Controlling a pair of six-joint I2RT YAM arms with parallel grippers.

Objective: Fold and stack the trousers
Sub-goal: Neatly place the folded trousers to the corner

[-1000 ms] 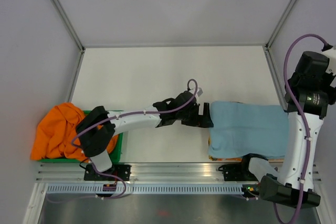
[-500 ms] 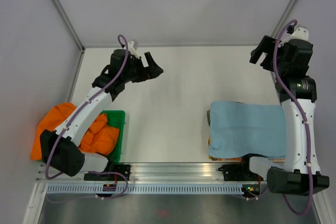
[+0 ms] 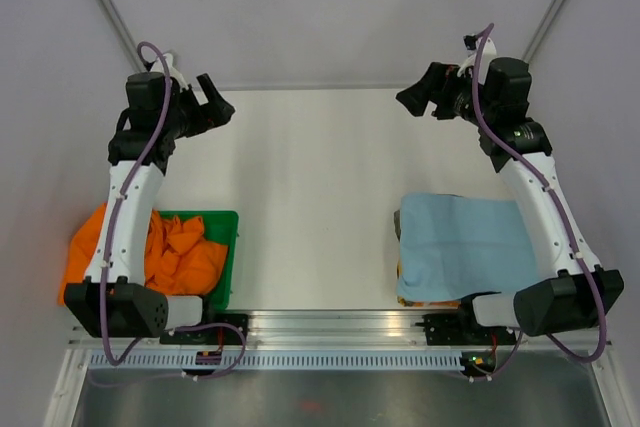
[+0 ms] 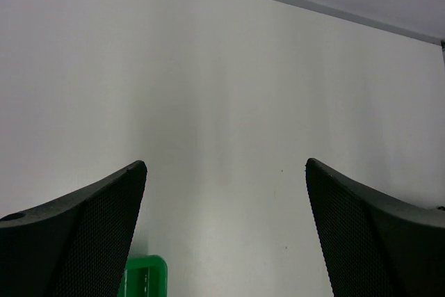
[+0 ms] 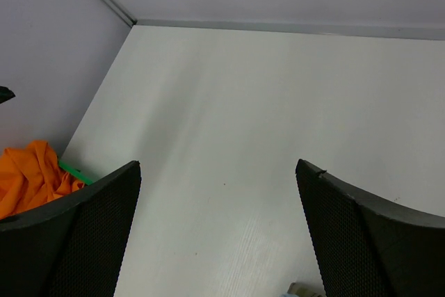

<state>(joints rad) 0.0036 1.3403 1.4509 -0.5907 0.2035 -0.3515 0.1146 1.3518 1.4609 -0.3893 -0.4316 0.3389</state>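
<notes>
Folded light blue trousers lie flat at the right front of the table on top of a stack whose orange edge shows beneath. Crumpled orange trousers lie in and over a green bin at the left front; they also show in the right wrist view. My left gripper is open and empty, raised at the far left. My right gripper is open and empty, raised right of the middle. In both wrist views the jaws stand wide apart over bare table.
The white table is walled by grey panels with metal posts at the far corners. A metal rail runs along the near edge with both arm bases on it. A corner of the green bin shows in the left wrist view.
My left arm swung from the blue trousers back to the far left corner. My right arm swung in from the far right, gripper turned inward. The blue trousers lie still.
</notes>
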